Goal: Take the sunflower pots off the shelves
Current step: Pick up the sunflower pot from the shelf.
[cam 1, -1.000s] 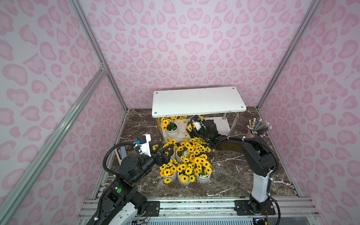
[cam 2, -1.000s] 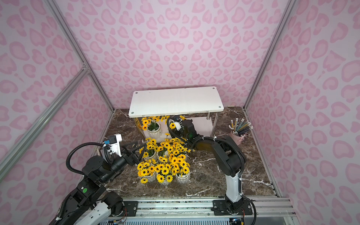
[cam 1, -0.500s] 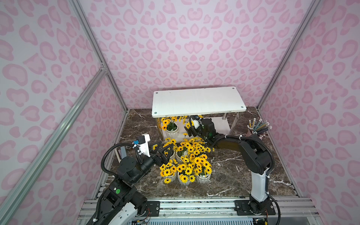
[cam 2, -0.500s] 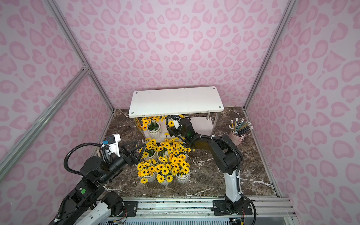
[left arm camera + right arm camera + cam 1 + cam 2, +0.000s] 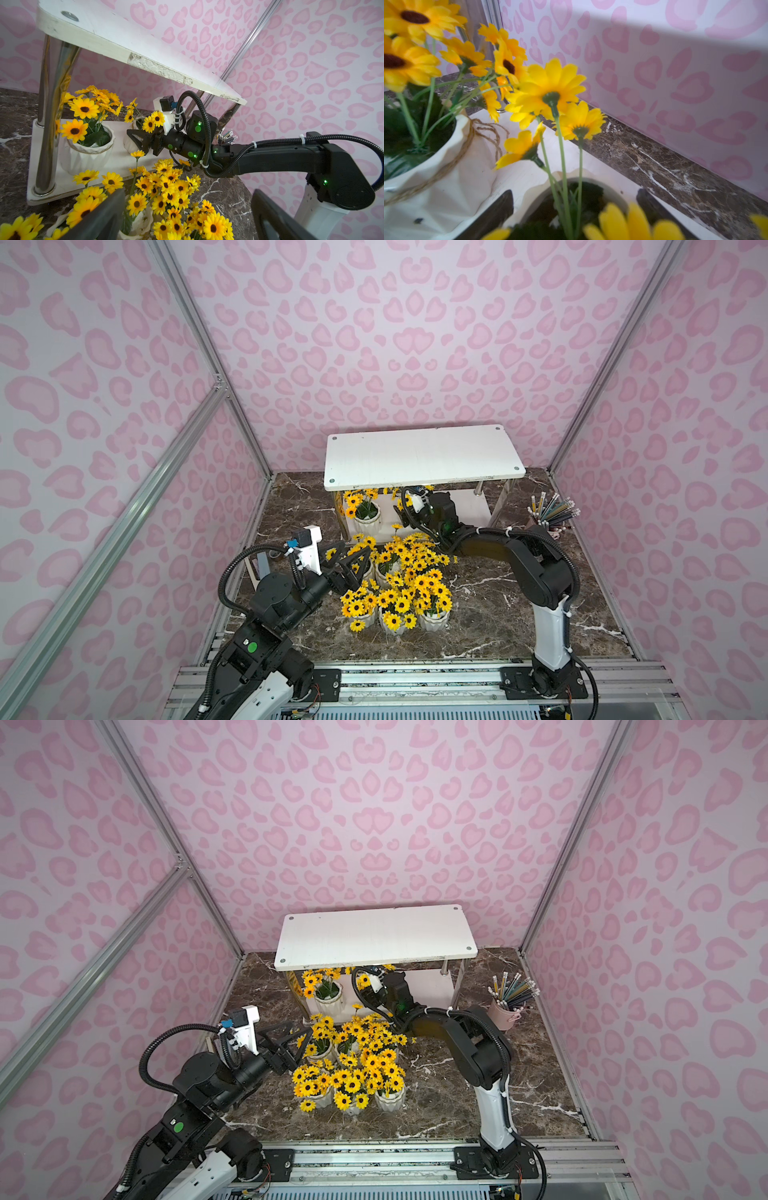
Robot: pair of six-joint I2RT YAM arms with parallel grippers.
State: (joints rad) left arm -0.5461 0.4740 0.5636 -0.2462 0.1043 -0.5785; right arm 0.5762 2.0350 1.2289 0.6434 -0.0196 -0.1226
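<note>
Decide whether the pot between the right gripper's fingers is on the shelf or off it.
On: in the right wrist view the pot stands upright on the white lower board, not raised.

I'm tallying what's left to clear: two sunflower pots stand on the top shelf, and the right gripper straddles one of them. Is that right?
Not quite. The two sunflower pots stand on the lower shelf, not the top shelf; the left wrist view shows them there, under the top board. The right gripper does straddle one of them.
</note>
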